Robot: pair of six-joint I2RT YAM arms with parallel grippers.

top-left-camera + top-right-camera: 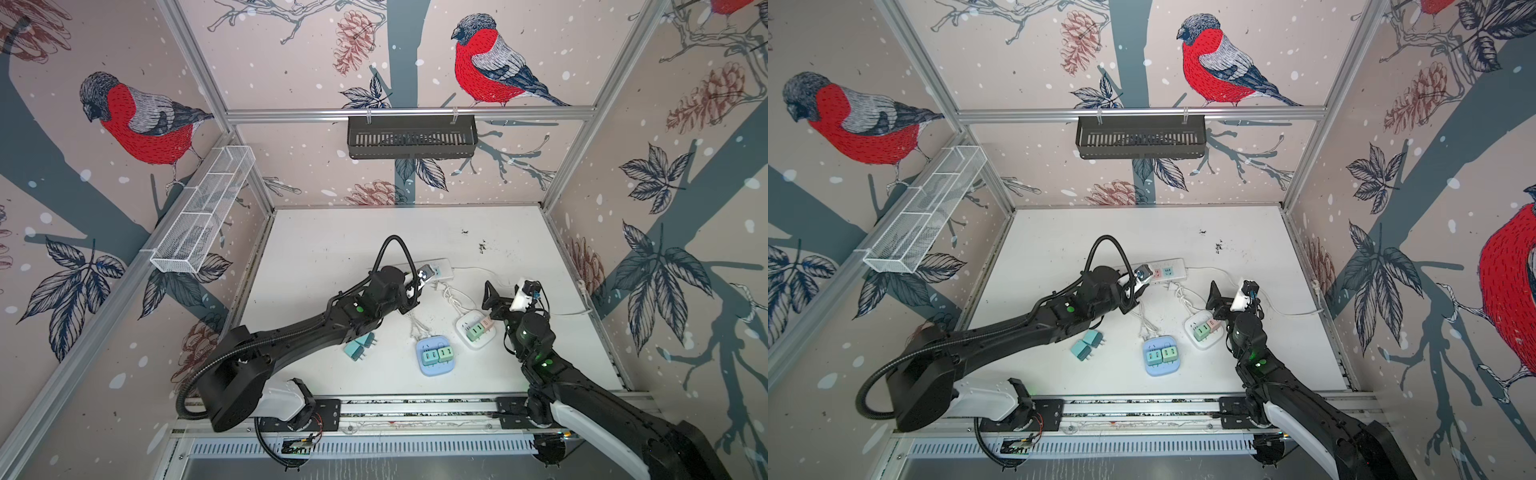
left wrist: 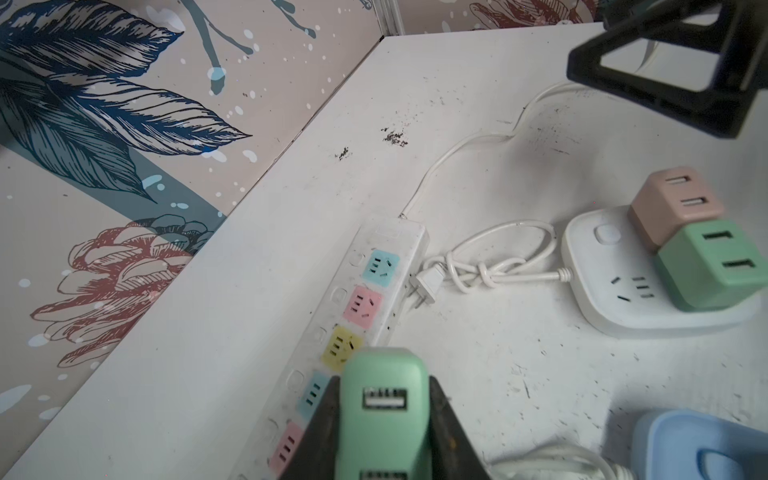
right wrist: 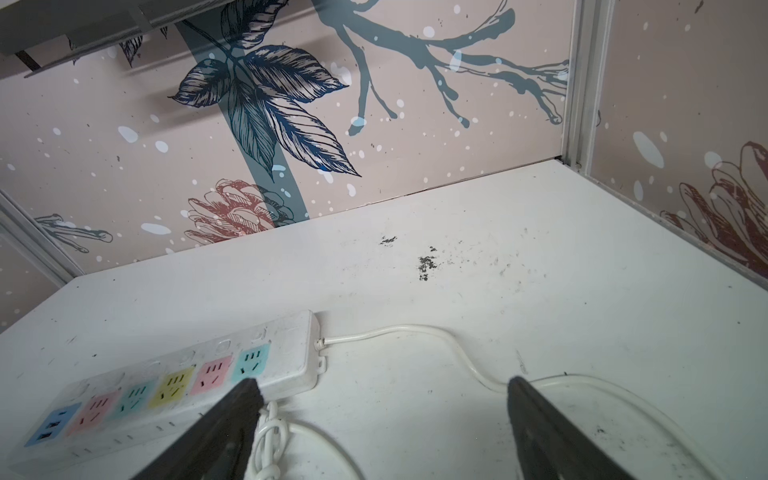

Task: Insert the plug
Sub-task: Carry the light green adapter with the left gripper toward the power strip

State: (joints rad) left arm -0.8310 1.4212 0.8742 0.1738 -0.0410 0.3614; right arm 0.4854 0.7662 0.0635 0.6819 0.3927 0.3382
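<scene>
A mint-green plug (image 2: 384,415) with two USB ports sits between the black fingers of my left gripper (image 2: 384,384), which is shut on it. It hangs over the long white power strip (image 2: 376,266), by the yellow and blue sockets. In both top views the left gripper (image 1: 412,293) is at the strip (image 1: 441,268) (image 1: 1169,273), and the plug itself is hidden under the wrist. My right gripper (image 3: 384,415) stands open and empty over bare table, beside the cord end of the strip (image 3: 291,365). It hovers right of centre (image 1: 498,296).
A white square socket hub (image 1: 478,338) carries a green and a pink plug. A blue hub (image 1: 432,368) carries two green plugs. Two teal plugs (image 1: 360,345) lie loose under the left arm. White cords (image 1: 451,293) are coiled between the strip and the hubs.
</scene>
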